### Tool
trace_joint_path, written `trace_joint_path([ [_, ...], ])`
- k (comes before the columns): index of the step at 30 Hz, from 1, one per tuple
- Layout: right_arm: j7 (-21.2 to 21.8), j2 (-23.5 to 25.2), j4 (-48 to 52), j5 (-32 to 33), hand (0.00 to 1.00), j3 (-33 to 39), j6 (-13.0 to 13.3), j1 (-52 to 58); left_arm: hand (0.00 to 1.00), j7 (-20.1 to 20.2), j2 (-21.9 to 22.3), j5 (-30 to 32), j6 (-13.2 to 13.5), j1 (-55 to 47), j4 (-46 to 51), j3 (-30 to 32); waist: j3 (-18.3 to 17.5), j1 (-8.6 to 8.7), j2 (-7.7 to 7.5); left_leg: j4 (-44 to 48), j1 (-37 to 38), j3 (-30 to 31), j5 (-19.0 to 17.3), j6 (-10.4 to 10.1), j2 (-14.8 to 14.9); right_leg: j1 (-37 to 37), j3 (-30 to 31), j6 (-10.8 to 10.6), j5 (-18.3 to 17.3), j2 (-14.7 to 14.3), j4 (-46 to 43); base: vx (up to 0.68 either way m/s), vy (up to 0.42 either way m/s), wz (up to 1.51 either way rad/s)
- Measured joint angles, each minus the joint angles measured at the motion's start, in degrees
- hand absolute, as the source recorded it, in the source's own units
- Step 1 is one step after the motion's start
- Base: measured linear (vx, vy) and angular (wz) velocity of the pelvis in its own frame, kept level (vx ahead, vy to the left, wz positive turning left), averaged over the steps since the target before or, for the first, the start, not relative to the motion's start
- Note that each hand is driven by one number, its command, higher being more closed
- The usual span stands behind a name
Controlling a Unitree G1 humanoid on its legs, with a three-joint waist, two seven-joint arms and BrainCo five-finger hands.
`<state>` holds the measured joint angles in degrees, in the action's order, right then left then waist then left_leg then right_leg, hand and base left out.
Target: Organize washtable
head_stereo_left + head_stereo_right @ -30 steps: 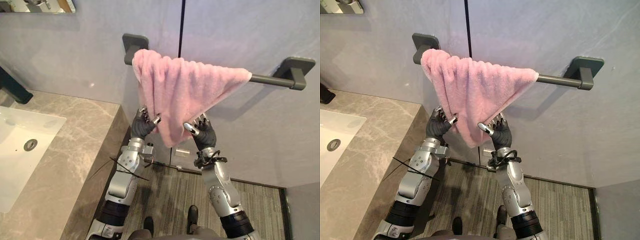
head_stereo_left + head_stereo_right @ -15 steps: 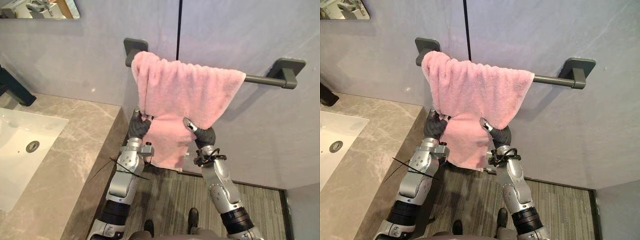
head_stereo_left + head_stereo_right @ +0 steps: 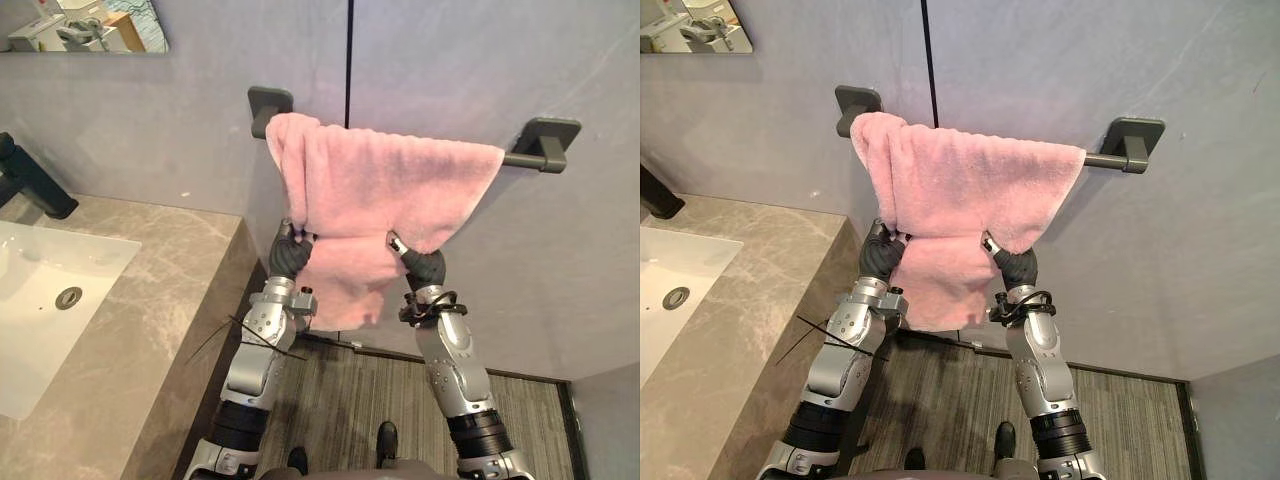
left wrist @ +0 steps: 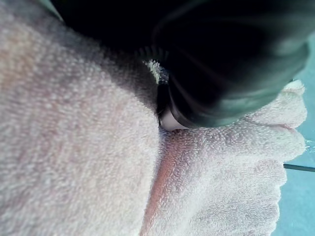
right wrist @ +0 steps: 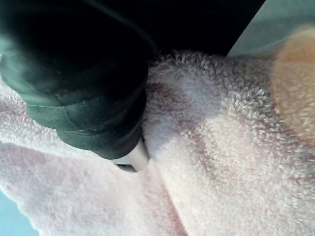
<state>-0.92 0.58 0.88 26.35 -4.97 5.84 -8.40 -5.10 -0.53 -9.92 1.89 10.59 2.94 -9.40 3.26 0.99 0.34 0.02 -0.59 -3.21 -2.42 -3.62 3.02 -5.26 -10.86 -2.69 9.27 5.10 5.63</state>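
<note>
A pink towel [image 3: 390,190] hangs folded over a dark grey towel bar [image 3: 522,159] on the wall, covering most of its length. My left hand [image 3: 289,256] is raised at the towel's left side, its fingers curled into the hanging cloth. About a towel's width away, my right hand [image 3: 424,267] holds the right side the same way, fingers buried in the fold. In the left wrist view the dark cover [image 4: 221,59] presses into the towel [image 4: 74,147]. The right wrist view likewise has the hand [image 5: 74,73] bunched in the pink cloth [image 5: 236,162].
A marble counter [image 3: 150,300] with a white sink [image 3: 40,300] and a black faucet [image 3: 25,182] stands at the left, its edge close to my left arm. A mirror [image 3: 90,25] hangs above it. Striped floor lies below the towel.
Both hands have closed on the towel and moved apart. The cloth, earlier hanging in a point, now spreads wider along the bar. The camera has shifted a little.
</note>
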Motion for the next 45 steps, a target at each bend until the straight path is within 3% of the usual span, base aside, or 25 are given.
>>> trace_joint_path([
  [9,0.0,1.9,-0.1,-2.5,1.00,2.1,-0.2,0.1,1.00,0.1,0.6,1.7,0.0,1.9,-3.1,0.0,0.1,1.40,0.09,-0.1,0.4,-0.6,0.0,0.0,0.0,0.1,0.7,-0.2,0.1,0.0,0.0,-0.01,-0.004,-0.03],
  [28,0.1,3.5,-2.3,-4.6,1.00,3.5,-0.2,-0.5,1.00,-0.1,2.3,3.5,-0.4,4.1,-5.8,2.1,0.9,1.42,1.02,-1.0,1.7,-1.7,-0.1,0.0,0.0,1.0,1.6,-0.3,0.2,-0.1,0.0,-0.01,-0.002,-0.01],
  [29,0.1,3.5,-2.4,-4.7,1.00,3.5,-0.2,-0.8,0.00,-0.1,2.6,3.8,-0.4,4.1,-5.8,2.4,1.1,1.40,1.08,-1.1,1.8,-1.7,-0.1,0.0,0.0,1.0,1.6,-0.4,0.2,-0.1,0.0,0.00,0.000,0.00],
  [30,0.1,3.5,-2.5,-5.0,1.00,3.5,-0.2,-0.9,0.00,-0.1,2.6,3.9,-0.4,4.1,-5.9,2.7,1.1,1.40,1.10,-1.1,1.8,-1.7,-0.1,0.0,0.0,1.0,1.6,-0.4,0.1,-0.1,0.0,0.00,0.000,0.00],
  [31,0.1,3.5,-2.5,-5.0,0.00,3.5,-0.2,-0.9,0.00,-0.1,2.6,3.9,-0.4,4.1,-5.9,3.0,1.1,1.42,1.11,-1.1,1.9,-1.7,-0.1,0.0,0.0,1.0,1.6,-0.4,0.1,-0.1,0.0,0.00,0.000,0.00],
  [33,-0.3,3.6,-2.5,-5.0,0.00,5.6,-0.2,-0.9,0.00,-1.4,2.6,3.9,-0.4,4.1,-5.8,6.0,1.2,1.42,1.13,-1.2,2.3,-1.7,-0.1,0.0,0.0,1.0,1.6,-0.5,0.1,-0.1,0.0,0.00,0.000,0.00],
  [34,-0.9,3.5,-2.5,-5.0,0.00,10.5,0.2,-0.9,0.00,-3.6,2.4,3.8,-0.3,4.1,-5.8,11.6,1.2,1.42,1.13,-1.2,2.3,-1.7,-0.1,0.0,0.0,1.0,1.5,-0.5,0.1,0.0,0.0,0.00,0.000,0.00],
  [37,-2.6,2.2,-2.5,-4.9,0.00,16.1,0.7,-0.5,0.00,-5.9,0.3,3.7,-0.2,3.9,-5.9,17.6,1.2,1.25,1.09,-1.3,2.3,-1.5,-0.1,0.0,0.1,1.1,1.4,-0.5,0.0,0.1,0.0,0.00,-0.007,0.03],
  [40,-2.7,-0.4,-2.5,-4.9,0.00,17.1,0.8,0.6,0.00,-6.2,-2.1,3.3,0.0,2.5,-5.8,18.4,1.2,1.22,1.04,-1.4,2.4,-1.4,-0.1,0.0,0.0,1.2,1.3,-0.5,0.0,0.2,0.0,0.00,-0.003,0.01],
  [45,-2.5,-0.4,-2.5,-4.9,0.00,16.7,0.3,3.8,0.00,-4.8,-1.1,3.4,0.0,0.3,-5.8,16.7,1.2,1.27,1.03,-1.3,2.6,-1.4,-0.1,0.0,0.1,1.4,1.3,-0.5,0.0,0.2,0.1,0.00,0.000,0.00],
])
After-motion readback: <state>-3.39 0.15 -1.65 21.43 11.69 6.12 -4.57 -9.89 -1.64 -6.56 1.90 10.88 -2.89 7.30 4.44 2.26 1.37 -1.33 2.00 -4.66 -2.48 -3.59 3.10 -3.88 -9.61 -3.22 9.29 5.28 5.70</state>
